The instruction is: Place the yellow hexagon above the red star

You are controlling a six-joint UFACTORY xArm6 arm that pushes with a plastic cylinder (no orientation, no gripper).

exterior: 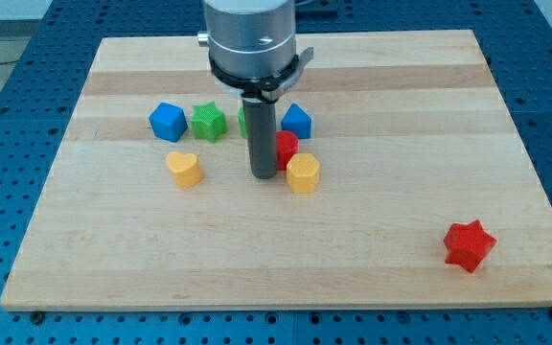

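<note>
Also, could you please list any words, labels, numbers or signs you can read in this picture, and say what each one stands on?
None: no readable text anywhere in this view.
The blocks, such as the yellow hexagon and the red star, have plain faces.
The wooden board carries no marks.
The metal mount above my tip shows no legible label.

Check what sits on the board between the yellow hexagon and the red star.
Nothing: in the camera view the stretch from the yellow hexagon to the red star is bare wood. My tip stands just left of the hexagon, outside that stretch.
</note>
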